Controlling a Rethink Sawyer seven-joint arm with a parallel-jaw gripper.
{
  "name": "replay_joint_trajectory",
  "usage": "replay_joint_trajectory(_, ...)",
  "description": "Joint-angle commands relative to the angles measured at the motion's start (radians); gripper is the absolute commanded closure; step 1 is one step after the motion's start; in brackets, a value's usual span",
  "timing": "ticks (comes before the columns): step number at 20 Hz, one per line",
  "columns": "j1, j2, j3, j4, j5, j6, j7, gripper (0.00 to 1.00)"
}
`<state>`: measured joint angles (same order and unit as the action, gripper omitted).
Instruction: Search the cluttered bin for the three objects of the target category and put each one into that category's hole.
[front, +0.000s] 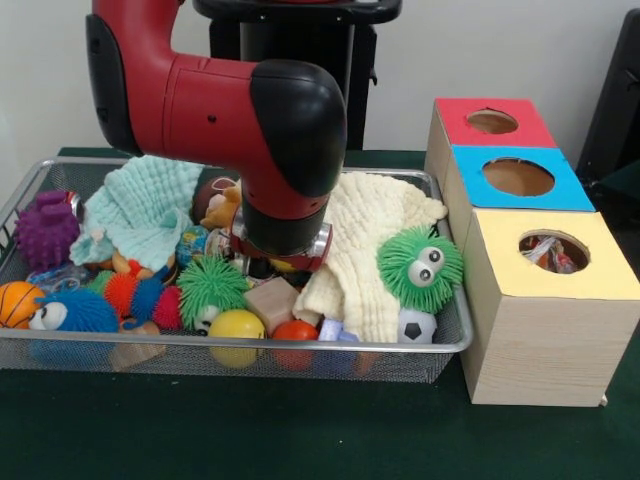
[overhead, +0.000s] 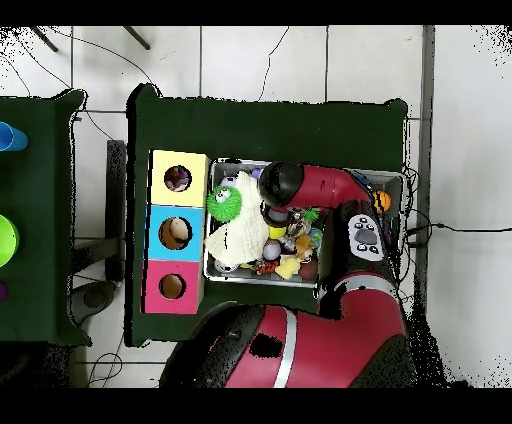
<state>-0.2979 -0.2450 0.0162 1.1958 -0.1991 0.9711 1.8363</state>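
The silver wire-mesh bin (front: 250, 343) is full of toys and also shows in the overhead view (overhead: 395, 182). The red and black arm reaches down into its middle. My gripper (front: 270, 266) is sunk among the toys beside the cream cloth, and its end is hidden. The yellow-topped box (front: 545, 300) stands at the right. One printed white fabric bundle (front: 545, 254) shows inside its round hole (front: 553, 240), which also shows in the overhead view (overhead: 178, 179). I cannot make out any other printed bundle in the bin.
A mint cloth (front: 140, 205) and a cream cloth (front: 375, 240) lie over the toys. A green spiky ball with eyes (front: 420, 268), a purple spiky ball (front: 45, 230), a basketball (front: 18, 303) and a yellow ball (front: 237, 327) are around. The blue-topped box (front: 518, 177) and the red-topped box (front: 491, 121) stand behind the yellow one.
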Motion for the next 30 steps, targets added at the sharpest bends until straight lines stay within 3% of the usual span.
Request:
replay_joint_trajectory(1, -0.035, 0.093, 0.027, -0.033, -0.082, 0.006, -0.081, 1.0)
replay_joint_trajectory(9, -0.058, 0.078, 0.07, -0.01, -0.062, -0.025, -0.117, 1.0)
replay_joint_trajectory(12, -0.051, 0.029, 0.081, 0.003, -0.041, 0.036, -0.12, 1.0)
replay_joint_trajectory(17, -0.029, -0.142, 0.097, 0.067, 0.016, 0.185, -0.116, 1.0)
replay_joint_trajectory(21, -0.023, -0.244, 0.118, 0.04, 0.056, 0.328, -0.104, 1.0)
replay_joint_trajectory(24, -0.034, -0.282, 0.142, 0.034, 0.089, 0.399, -0.083, 1.0)
replay_joint_trajectory(30, -0.039, -0.313, 0.158, 0.055, 0.122, 0.393, -0.059, 1.0)
